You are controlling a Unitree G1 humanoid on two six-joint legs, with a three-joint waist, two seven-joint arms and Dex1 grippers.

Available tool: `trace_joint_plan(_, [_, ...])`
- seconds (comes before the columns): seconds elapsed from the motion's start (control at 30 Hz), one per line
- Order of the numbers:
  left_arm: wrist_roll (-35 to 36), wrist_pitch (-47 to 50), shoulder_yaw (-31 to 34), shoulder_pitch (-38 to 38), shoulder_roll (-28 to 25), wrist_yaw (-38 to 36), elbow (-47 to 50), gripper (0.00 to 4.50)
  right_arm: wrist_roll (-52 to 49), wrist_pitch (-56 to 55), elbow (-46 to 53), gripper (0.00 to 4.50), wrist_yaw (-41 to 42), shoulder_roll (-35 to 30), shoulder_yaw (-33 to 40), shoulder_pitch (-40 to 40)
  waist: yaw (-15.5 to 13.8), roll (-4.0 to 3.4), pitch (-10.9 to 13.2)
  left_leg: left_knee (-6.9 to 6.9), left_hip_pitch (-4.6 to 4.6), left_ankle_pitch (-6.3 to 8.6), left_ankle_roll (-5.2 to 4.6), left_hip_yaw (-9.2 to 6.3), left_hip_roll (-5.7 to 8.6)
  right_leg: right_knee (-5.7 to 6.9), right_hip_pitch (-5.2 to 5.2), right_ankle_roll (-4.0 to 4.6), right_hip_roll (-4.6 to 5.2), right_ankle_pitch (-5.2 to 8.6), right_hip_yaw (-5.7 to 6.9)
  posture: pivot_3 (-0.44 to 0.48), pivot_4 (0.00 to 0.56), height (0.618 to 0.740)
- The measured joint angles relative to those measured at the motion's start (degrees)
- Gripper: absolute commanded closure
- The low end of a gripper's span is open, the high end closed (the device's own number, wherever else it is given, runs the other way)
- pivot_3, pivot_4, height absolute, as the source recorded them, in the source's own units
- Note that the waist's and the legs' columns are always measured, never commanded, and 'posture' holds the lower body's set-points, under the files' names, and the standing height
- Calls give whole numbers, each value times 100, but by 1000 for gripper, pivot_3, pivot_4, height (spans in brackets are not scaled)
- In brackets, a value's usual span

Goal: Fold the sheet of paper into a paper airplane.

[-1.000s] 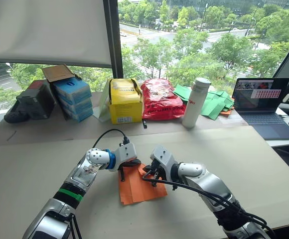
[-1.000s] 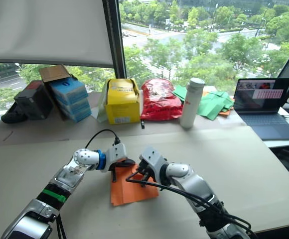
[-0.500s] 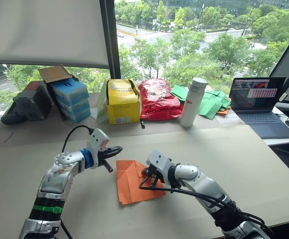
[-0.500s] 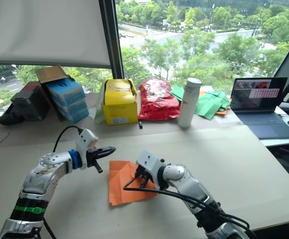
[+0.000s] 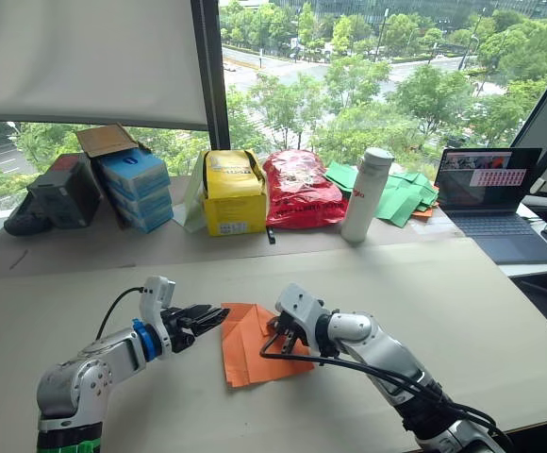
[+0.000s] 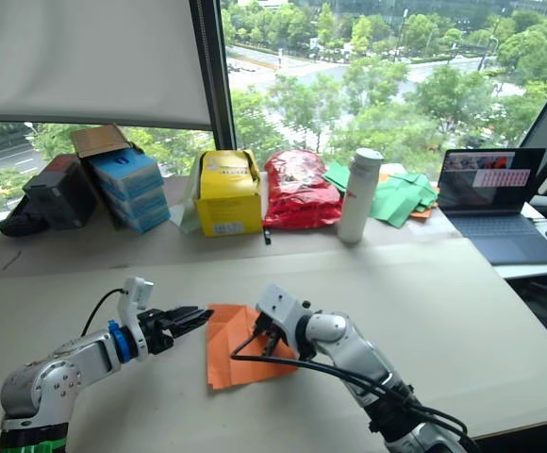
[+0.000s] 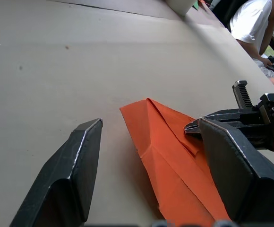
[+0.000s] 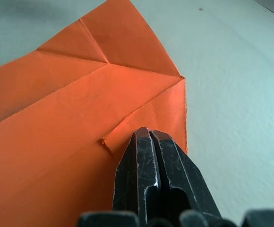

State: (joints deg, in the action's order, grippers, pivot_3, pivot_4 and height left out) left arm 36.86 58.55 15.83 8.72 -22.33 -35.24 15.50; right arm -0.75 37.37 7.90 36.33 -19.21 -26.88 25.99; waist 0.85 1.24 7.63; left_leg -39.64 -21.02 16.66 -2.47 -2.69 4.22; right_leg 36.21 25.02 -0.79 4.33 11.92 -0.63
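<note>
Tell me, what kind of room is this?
Probably an office or lab workroom, high up: a big window looks down on trees and a road, an open laptop sits on the side desk, and boxes of supplies line the sill.

Bright daylight from the window; wrist views perhaps slightly soft.

Open table around paper; clutter along window edge.
</note>
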Motion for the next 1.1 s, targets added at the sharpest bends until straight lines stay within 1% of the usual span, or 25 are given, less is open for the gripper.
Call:
trace_joint_plan(0.03, [-1,-10,-41,-26,4,47,-5,1017,1,2,-4,4500,-4,0,6,1,-3,0,0,0,0,0,0,-1,0,0,0,0,0,0,0,0,150,740])
trace_joint_plan(0.13, [-55,-118,-176,-55,-12,93,-18,1801,4,10,-7,4500,-11,0,16,1,-9,0,0,0,1,1,-1,-1,0,-2,-2,0,1,0,1,0,150,740])
trace_joint_plan(0.27, [-66,-240,-257,-52,-11,95,-24,3119,4,10,-6,4500,-13,5,17,2,-5,0,0,1,0,1,-1,0,0,-3,0,1,1,0,0,0,150,740])
trace_joint_plan(0.3, [-68,-270,-271,-48,-23,94,-24,3536,4,13,-6,4500,-17,6,18,2,-6,0,0,1,0,1,-1,-1,0,-3,0,1,1,0,0,0,150,740])
trace_joint_plan(0.4, [-82,-344,-369,-32,-68,91,-31,4485,4,26,-4,4500,-23,9,21,2,-8,0,0,1,0,1,-1,-1,0,-4,-1,1,2,0,0,0,150,740])
trace_joint_plan(0.6, [-186,-563,-625,38,-205,81,-137,4485,3,48,2,4500,-37,26,23,1,-5,0,0,2,0,2,-2,-1,0,-4,-1,1,1,0,0,0,150,740])
trace_joint_plan(0.77, [-598,-1047,-1019,129,-460,13,-139,4485,-3,141,31,4500,-49,68,67,-11,-9,-1,1,2,-1,2,-3,0,0,-7,0,1,2,0,0,0,150,740])
trace_joint_plan(0.83, [-798,-1338,-1225,193,-582,-67,-123,4485,-20,190,44,4500,-65,106,100,-25,-8,-1,1,4,-2,2,-3,-1,0,-8,0,1,3,0,0,0,150,740])
trace_joint_plan(1.0, [-1706,-2545,-1987,193,-1177,-490,-30,4485,-75,357,25,4500,-210,321,293,-58,-6,-6,4,13,-6,2,-3,1,0,-12,7,4,4,-2,-2,0,150,740])
trace_joint_plan(1.1, [-2120,-3149,-2372,129,-1354,-732,-14,4485,-90,417,-3,4500,-280,419,368,-59,-11,-8,5,18,-8,4,-7,1,0,-15,9,4,5,-2,-2,0,150,740])
